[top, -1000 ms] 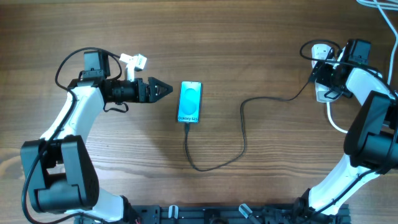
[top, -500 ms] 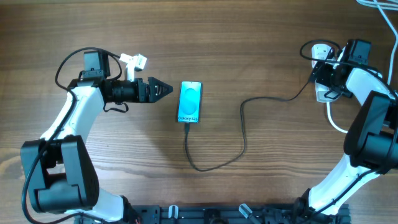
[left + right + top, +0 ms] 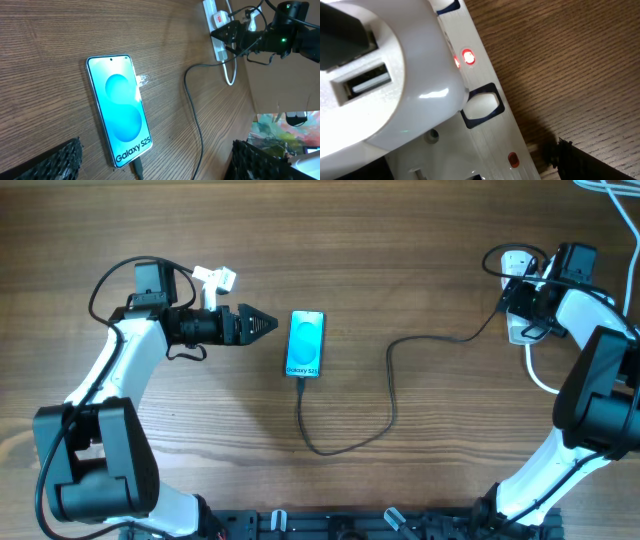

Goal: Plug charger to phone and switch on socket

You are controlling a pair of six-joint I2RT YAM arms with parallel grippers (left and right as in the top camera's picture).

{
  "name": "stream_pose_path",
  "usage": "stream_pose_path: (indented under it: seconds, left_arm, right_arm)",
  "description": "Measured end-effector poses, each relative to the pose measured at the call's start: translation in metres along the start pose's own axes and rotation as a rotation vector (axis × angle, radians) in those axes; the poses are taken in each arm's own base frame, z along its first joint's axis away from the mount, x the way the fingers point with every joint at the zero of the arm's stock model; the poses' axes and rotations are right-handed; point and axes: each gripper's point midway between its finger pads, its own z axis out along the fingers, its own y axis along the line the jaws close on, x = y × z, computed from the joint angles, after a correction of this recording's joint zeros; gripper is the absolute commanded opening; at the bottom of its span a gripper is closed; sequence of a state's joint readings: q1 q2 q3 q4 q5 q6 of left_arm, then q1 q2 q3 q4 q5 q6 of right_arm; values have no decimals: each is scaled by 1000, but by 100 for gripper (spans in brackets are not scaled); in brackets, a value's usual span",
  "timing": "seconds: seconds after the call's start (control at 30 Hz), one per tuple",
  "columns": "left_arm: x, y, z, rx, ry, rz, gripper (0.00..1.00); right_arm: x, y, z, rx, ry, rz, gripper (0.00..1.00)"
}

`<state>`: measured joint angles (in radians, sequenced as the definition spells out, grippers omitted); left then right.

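the phone point(image 3: 305, 345) lies flat mid-table, screen up and lit, its text end toward the arm bases. the charger point(image 3: 390, 385) meets that end, and its connector looks seated. slack in the cable loops across to the socket point(image 3: 475, 135) at the far right, so nothing tugs on the phone. the left gripper point(image 3: 262, 323) hovers just beside the phone, jaws wide and empty, likely parked clear of the plug-in. the right gripper point(image 3: 520, 295) hangs over the socket, jaws wide and empty, placed for the switch. a red lamp point(image 3: 468, 56) glows beside the white adapter point(image 3: 385, 75), so power appears on. judgement: task near complete.
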<state>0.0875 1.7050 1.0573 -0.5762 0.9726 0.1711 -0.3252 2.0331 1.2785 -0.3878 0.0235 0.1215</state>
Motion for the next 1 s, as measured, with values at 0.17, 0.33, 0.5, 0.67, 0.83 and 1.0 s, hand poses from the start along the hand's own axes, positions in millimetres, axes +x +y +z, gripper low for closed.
stream_pose_path:
  seconds: [0.17,0.33,0.5,0.67,0.83,1.0]
  left_arm:
    - [0,0,0,0,0,0,100]
    - [0,0,0,0,0,0,100]
    - [0,0,0,0,0,0,100]
    - [0,0,0,0,-1,1,100]
    - [0,0,0,0,0,0,100]
    - [0,0,0,0,0,0,100]
  right_arm:
    - [0,0,0,0,-1,0,100]
    - [-1,0,-3,-2,-15,3,100]
    - [-10,1,-22,-10,-56,18,100]
    - [-96,3,-117,-56,-404,96,100]
    - [-137,4,-253,-116,-708,135,100]
    - [-136,3,-330,-148,-862,146,100]
